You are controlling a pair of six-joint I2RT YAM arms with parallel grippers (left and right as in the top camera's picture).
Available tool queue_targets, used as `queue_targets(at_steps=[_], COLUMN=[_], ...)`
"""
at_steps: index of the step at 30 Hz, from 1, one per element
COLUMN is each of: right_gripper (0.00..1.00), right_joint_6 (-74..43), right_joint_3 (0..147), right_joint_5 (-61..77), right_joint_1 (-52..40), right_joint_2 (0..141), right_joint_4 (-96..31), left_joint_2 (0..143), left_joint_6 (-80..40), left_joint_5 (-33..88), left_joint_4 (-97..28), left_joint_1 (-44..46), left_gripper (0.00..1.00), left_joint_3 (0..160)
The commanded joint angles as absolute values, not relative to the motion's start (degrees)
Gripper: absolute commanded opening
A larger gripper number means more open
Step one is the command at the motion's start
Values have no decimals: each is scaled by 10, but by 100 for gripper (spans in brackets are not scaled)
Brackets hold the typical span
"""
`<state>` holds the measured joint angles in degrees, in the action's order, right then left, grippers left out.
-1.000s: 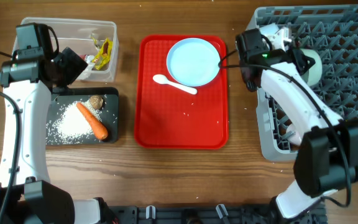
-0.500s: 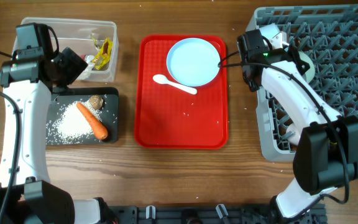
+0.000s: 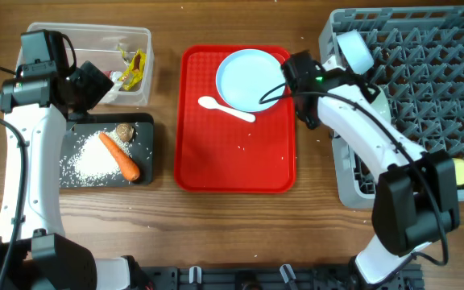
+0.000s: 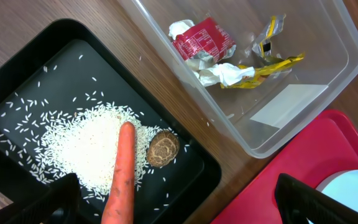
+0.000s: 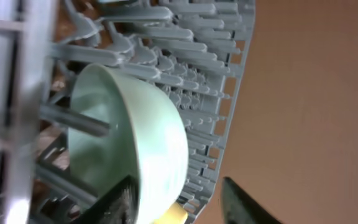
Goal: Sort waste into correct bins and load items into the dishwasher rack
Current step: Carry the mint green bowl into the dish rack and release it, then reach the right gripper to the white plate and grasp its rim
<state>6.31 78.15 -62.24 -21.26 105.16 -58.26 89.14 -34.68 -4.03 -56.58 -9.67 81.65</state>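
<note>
The right end effector [image 5: 176,186], clamped shut a second ago deep among the pegs, now has its fingers parted with the pale teal bowl's wall between them. In the overhead view its arm has drawn back from the grey plastic lattice dishwasher rack [image 3: 441,48] toward the flat red tray [image 3: 236,161]. The pale teal round bowl [image 5: 135,137] sits tilted on its side among the rack's pegs, so it looks released and loaded. The pale blue round plate [image 3: 250,79] and white plastic spoon [image 3: 225,109] are still on the tray, likely next. The left end effector [image 4: 176,183] has not moved. It is spread wide and empty above the shallow black rectangular bin [image 4: 55,37], which holds the orange carrot [image 4: 122,174] and loose white rice grains [image 4: 79,146], and the clear plastic tub [image 4: 328,68], which holds the crumpled red and yellow wrappers [image 4: 204,43].
</note>
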Motion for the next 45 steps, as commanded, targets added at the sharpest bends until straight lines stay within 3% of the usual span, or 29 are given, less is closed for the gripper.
queue_targets(at_steps=[1, 4, 10, 13, 16, 24, 28, 32, 36, 45], right_gripper=[54, 79, 100, 100, 100, 100, 100, 85, 79, 56], right_joint_6=[60, 57, 27, 8, -18, -30, -74, -155, -234, -235], right_joint_3=[783, 783, 799, 828, 856, 858, 850, 846, 846, 846], right_joint_5=[-611, -612, -612, -592, -485, 41, 48, -17, -10, 65], right_joint_1=[-234, -234, -234, -239, -262, -294, -294, -283, -242, -166], right_joint_2=[1060, 1060, 1043, 1012, 979, 955, 962, 1023, 1102, 1200], right_joint_4=[-592, -585, -530, -509, -507, -452, -397, -339, -335, -332], left_joint_2=[888, 888, 888, 888, 888, 888, 888, 888, 888, 888], left_joint_6=[-354, -354, -354, -354, -354, -354, -354, -354, -354, -354], left_joint_5=[-46, -46, -46, -46, -46, -46, -46, -46, -46, -46], left_joint_4=[-564, -564, -564, -564, -564, -564, -564, -564, -564, -564], left_joint_1=[-99, -99, -99, -99, -99, -99, -99, -99, -99, -99], left_gripper=[100, 100, 100, 100, 100, 100, 100, 100, 100, 100], left_joint_3=[818, 818, 818, 818, 818, 818, 818, 818, 818, 818])
